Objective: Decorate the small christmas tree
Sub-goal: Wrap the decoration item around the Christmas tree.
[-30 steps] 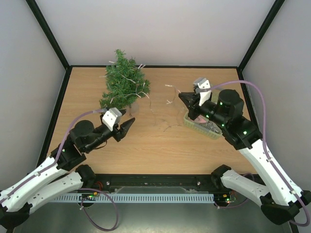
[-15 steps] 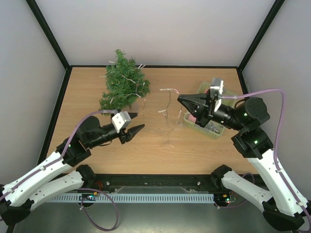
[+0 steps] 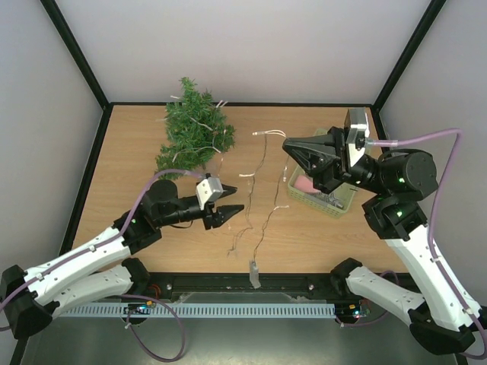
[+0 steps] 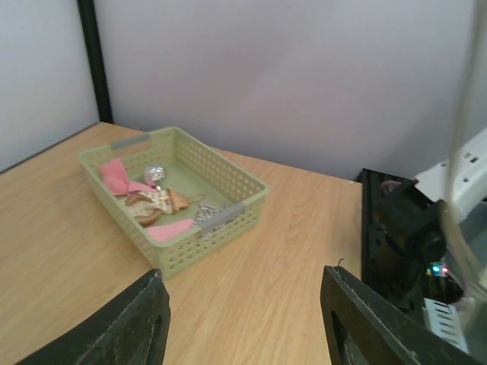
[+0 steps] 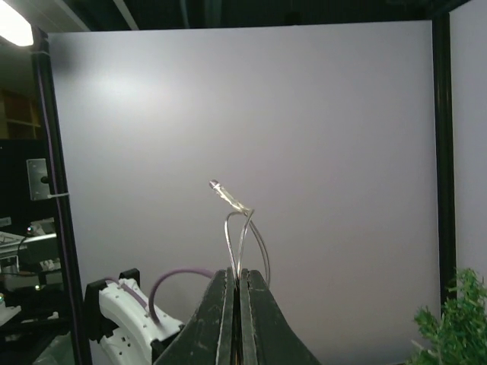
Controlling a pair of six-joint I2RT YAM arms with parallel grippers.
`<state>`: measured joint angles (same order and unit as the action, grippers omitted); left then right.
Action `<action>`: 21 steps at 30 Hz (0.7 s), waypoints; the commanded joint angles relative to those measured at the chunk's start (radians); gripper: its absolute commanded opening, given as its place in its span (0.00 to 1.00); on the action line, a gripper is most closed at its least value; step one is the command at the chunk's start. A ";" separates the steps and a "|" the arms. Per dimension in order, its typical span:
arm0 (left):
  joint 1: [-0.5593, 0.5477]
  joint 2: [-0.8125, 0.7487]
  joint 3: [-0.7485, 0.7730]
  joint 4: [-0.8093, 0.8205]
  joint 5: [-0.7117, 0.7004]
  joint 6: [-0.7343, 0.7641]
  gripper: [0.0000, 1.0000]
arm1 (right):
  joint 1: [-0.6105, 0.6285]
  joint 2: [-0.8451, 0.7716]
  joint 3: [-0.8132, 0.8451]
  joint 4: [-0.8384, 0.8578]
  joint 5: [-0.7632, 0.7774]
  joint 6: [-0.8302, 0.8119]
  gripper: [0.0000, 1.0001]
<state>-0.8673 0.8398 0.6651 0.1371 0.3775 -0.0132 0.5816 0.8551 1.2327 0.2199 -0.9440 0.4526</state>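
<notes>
A: Top external view first: where is the small christmas tree [image 3: 194, 131]?
B: Back left on the table [image 3: 125, 152], close behind the left arm. Thin pale strands show among its right-hand branches.
A: And the right gripper [image 3: 288, 144]?
B: Pinched closed on a thin light string [image 3: 263, 156]. The right wrist view shows a wire loop standing up out of the closed tips. That arm is reared high, with its forearm pointing left over the green basket [image 4: 217, 242], so the string dangles down to a small grey pack [image 3: 253, 274] near the table's front edge.
A: The left gripper [image 3: 232, 215]?
B: Spread wide and holding nothing. The arm is stretched low and to the right, tips just beside the hanging strand.
A: So the step is draping?
B: I'd judge so. Best to let the left catch the slack low down, then carry both ends toward the tree together. The wire should be loose enough not to tug the tree over, and it should stay off the basket rim.
</notes>
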 commanded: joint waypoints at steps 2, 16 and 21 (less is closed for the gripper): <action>-0.035 0.020 -0.041 0.142 0.104 -0.061 0.57 | -0.002 0.033 0.058 0.129 -0.030 0.049 0.02; -0.085 0.113 -0.034 0.183 0.045 -0.042 0.58 | 0.011 0.078 0.080 0.230 -0.048 0.095 0.02; -0.090 0.121 -0.025 0.194 -0.040 -0.034 0.58 | 0.019 0.086 0.088 0.241 -0.058 0.103 0.02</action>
<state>-0.9489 0.9585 0.6197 0.2729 0.4126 -0.0669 0.5900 0.9409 1.2869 0.3923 -0.9710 0.5365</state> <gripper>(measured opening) 0.578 0.019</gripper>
